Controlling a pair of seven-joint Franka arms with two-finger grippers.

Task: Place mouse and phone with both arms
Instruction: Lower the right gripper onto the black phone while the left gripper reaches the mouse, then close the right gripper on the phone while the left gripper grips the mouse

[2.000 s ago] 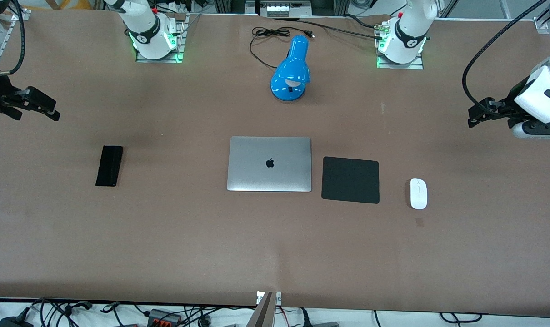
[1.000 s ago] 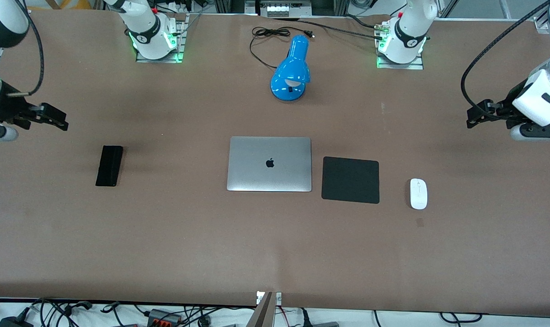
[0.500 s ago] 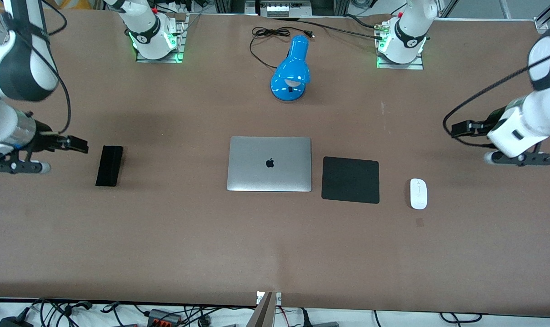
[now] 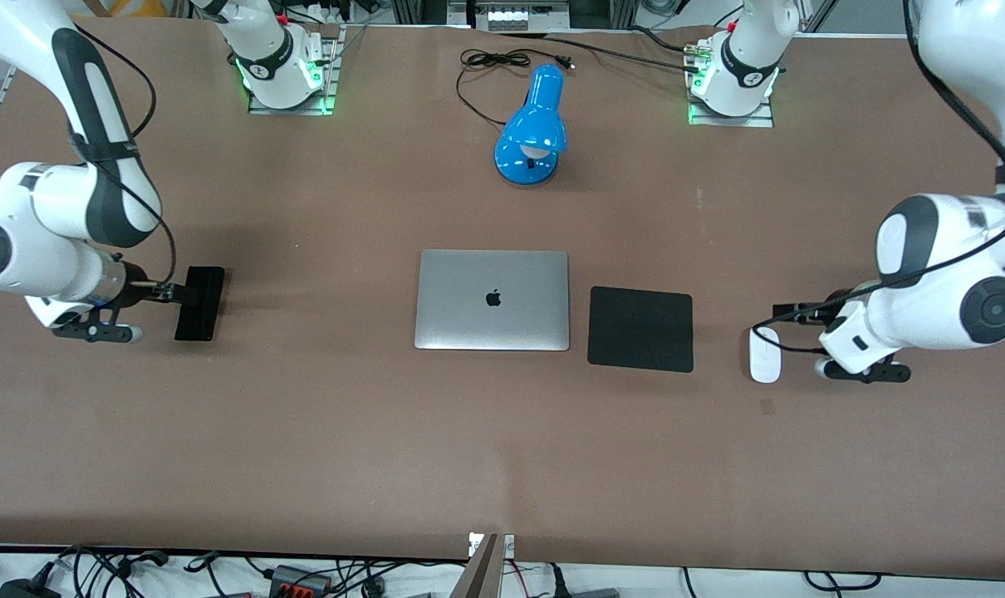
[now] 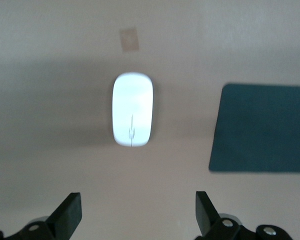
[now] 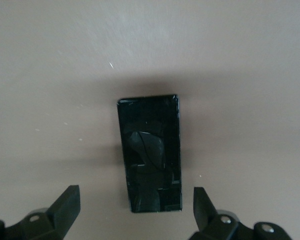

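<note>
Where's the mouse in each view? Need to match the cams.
Front view: mouse lies on the table toward the left arm's end, beside the black mouse pad, with the open left tool at it.
Left wrist view: mouse sits mid-picture, ahead of the tool's spread fingers.
Right wrist view: not in it; only the phone shows.
Shared landmark: the mouse pad, in the front and left wrist views.

Mouse pad cut by left wrist frame edge

A robotics lab, probably. Two arm bases are bolted to a brown-covered table; loose cables and aluminium framing line its edges.
</note>
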